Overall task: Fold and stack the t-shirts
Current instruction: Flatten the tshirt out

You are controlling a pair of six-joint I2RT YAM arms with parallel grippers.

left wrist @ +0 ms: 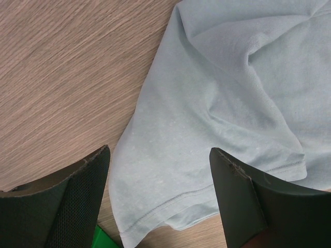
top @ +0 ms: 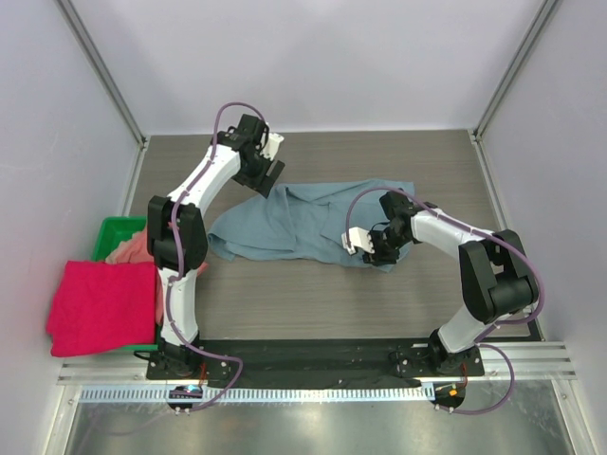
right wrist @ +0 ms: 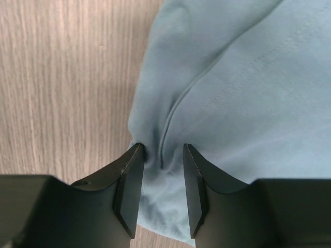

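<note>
The slate-blue t-shirt (top: 294, 223) lies crumpled and spread across the middle of the table. My left gripper (top: 273, 161) hovers over its far left part, open wide. In the left wrist view the shirt's hemmed edge (left wrist: 170, 201) lies between the spread fingers of that gripper (left wrist: 159, 152), untouched. My right gripper (top: 365, 248) is down at the shirt's near right edge. In the right wrist view its jaws (right wrist: 162, 147) stand partly closed astride a ridge of the blue cloth (right wrist: 243, 93), a gap still between them. The crimson-pink t-shirt (top: 100, 305) lies folded at the left, and the salmon-pink one (top: 133, 248) is bunched behind it.
A green bin (top: 114, 232) stands at the left edge, under and behind the two pink shirts; a corner of it (left wrist: 103, 238) shows in the left wrist view. Bare wooden tabletop (top: 313, 313) runs between the blue shirt and the arm bases. White walls close in three sides.
</note>
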